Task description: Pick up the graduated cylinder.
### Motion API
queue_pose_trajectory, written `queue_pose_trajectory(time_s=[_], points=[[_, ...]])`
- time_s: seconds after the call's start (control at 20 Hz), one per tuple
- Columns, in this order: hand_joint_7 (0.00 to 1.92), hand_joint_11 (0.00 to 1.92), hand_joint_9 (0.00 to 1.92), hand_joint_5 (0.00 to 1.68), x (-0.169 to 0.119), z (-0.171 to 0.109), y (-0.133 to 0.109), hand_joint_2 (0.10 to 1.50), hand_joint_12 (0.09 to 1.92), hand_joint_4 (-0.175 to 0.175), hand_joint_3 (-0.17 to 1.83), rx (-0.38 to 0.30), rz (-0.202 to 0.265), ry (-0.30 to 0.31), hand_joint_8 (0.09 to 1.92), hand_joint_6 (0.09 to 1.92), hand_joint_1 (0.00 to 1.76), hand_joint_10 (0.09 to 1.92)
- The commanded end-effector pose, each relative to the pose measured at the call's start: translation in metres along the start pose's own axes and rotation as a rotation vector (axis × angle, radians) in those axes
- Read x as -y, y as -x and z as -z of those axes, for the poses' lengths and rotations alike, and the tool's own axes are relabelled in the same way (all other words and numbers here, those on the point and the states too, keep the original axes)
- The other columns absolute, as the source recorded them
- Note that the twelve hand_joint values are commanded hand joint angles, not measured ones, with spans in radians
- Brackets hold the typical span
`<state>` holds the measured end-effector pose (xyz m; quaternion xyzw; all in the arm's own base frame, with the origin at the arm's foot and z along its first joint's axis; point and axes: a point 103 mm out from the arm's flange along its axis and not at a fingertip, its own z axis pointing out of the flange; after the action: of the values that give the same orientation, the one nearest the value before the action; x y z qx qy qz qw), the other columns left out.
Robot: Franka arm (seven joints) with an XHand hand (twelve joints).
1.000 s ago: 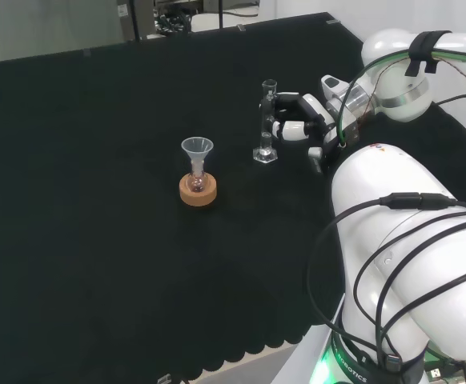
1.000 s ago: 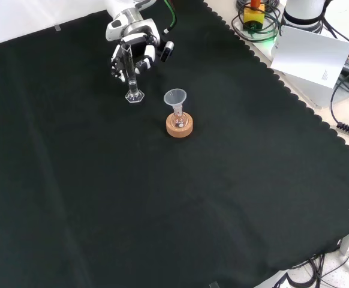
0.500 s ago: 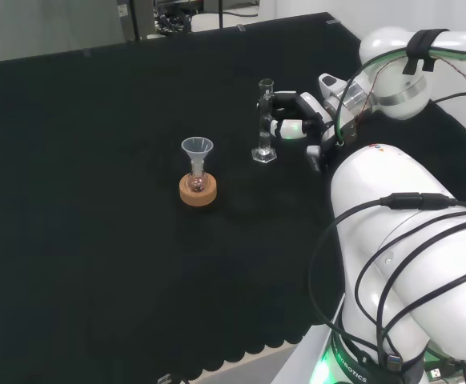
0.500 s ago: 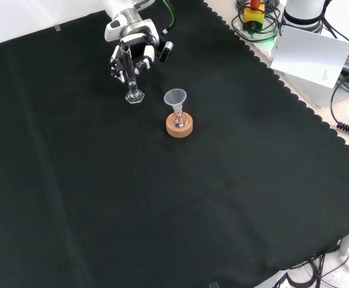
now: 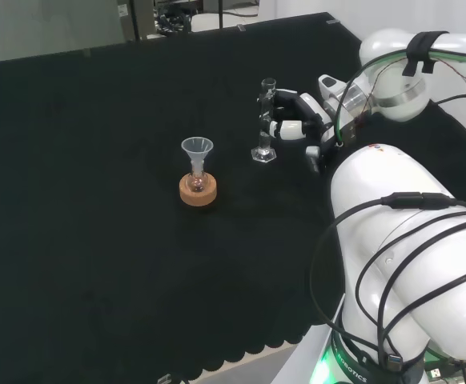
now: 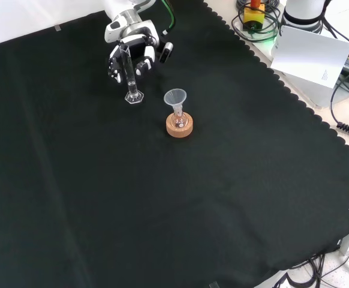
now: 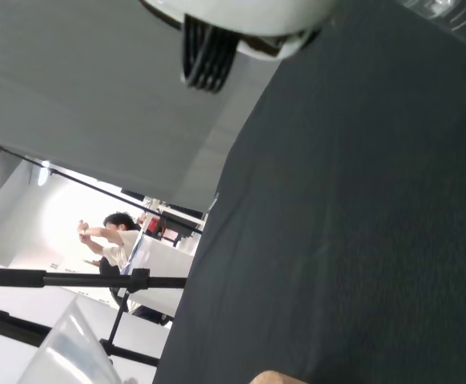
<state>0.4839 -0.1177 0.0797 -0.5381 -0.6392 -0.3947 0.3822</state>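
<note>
funnel in small flask | cork ring | black cloth

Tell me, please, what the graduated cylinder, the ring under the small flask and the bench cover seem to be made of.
Graduated cylinder: clear glass or plastic, glossy; the cloth shows through it. I cannot tell which.
Ring: probably cork, tan and matt.
Bench cover: black cloth, matt, with a scalloped edge.
</note>
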Motion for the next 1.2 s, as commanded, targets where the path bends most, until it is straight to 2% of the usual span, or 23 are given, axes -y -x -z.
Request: queue_pose_trajectory(time_s=[0.05, 0.3, 0.85, 1.05, 1.15, 1.2], points=[[0.6, 0.66, 0.95, 0.62, 0.0, 0.001, 0.001, 0.65, 1.17, -0.035, 0.73, -0.028, 0.004, 0.01, 0.6, 0.73, 1.13, 0.28], [0.62, 0.71, 0.97, 0.65, -0.002, -0.009, 0.0, 0.66, 1.13, -0.04, 0.73, -0.015, 0.007, -0.006, 0.6, 0.73, 1.15, 0.29], [0.64, 0.75, 1.0, 0.67, -0.003, -0.007, 0.0, 0.67, 1.1, -0.046, 0.73, -0.009, 0.002, -0.01, 0.61, 0.73, 1.16, 0.29], [0.69, 0.84, 1.05, 0.76, -0.004, -0.007, 0.0, 0.73, 1.05, -0.042, 0.71, 0.016, -0.005, 0.005, 0.61, 0.72, 1.19, 0.29], [0.83, 0.98, 1.15, 0.88, -0.005, -0.006, 0.0, 0.93, 0.96, -0.126, 0.39, 0.036, -0.014, 0.01, 0.63, 0.95, 1.17, 0.28], [0.89, 1.03, 1.2, 0.9, -0.005, -0.006, 0.0, 1.01, 0.91, -0.151, 0.26, 0.046, -0.018, 0.013, 0.63, 1.02, 1.16, 0.26]])
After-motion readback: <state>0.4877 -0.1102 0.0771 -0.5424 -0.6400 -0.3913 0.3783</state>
